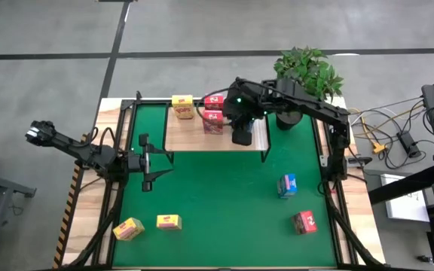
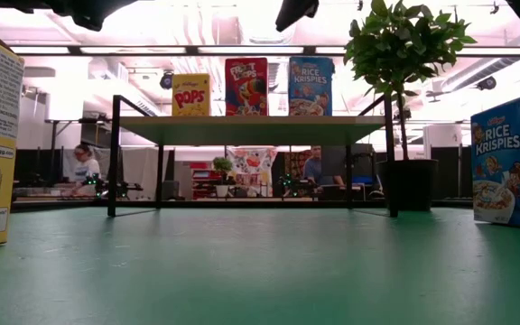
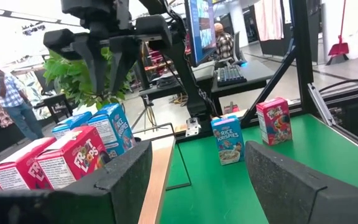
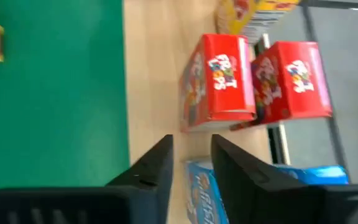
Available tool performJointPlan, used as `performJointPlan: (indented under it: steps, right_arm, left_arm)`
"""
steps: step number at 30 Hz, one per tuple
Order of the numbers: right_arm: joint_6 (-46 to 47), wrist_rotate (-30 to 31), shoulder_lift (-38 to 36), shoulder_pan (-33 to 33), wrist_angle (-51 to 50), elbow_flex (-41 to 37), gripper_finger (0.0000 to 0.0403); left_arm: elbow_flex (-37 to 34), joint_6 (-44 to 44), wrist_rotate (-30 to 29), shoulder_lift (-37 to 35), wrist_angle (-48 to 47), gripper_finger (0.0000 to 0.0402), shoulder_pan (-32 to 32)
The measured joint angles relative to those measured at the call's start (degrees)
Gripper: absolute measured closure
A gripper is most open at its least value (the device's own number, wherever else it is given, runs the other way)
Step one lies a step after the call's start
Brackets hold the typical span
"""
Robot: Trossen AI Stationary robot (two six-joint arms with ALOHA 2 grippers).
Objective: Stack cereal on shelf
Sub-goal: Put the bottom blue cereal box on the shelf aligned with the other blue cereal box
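A: While you scan from the desk [image 1: 228, 260] down: the shelf [image 1: 183, 135] carries yellow, red and blue cereal boxes. Loose on the green mat [image 1: 217, 196] are two yellow boxes [image 1: 149, 224], one blue box [image 1: 287, 185] and one red box [image 1: 305, 222].

B: Jaws?

A: The right gripper [image 4: 190, 155] hangs above the shelf's blue boxes [image 4: 263, 186], holding nothing; whether its jaws are open or closed can't be told. The left gripper [image 1: 143, 161] waits over the mat, jaws spread.

B: Handling?

A: Likely light, stiff cardboard, crushable. You'd best pinch across the narrow sides, mid-height.

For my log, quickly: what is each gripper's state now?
Left gripper: open, holding nothing, above the green mat.
Right gripper: empty, above the shelf; open or closed cannot be told.
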Motion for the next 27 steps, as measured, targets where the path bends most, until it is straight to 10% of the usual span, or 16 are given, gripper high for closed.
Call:
performJointPlan:
  steps: [7,27]
  right_arm:
    - [2.2,7.1,0.1,1.9,-2.2,-0.2,0.0388]
    - [0.1,12.2,0.2,0.1,3.9,-7.5,0.0390]
  left_arm:
    - [0.0,0.9,0.0,0.0,0.3,0.0161,0.0]
    - [0.0,3.0,0.0,0.0,2.4,0.0161,-0.1]
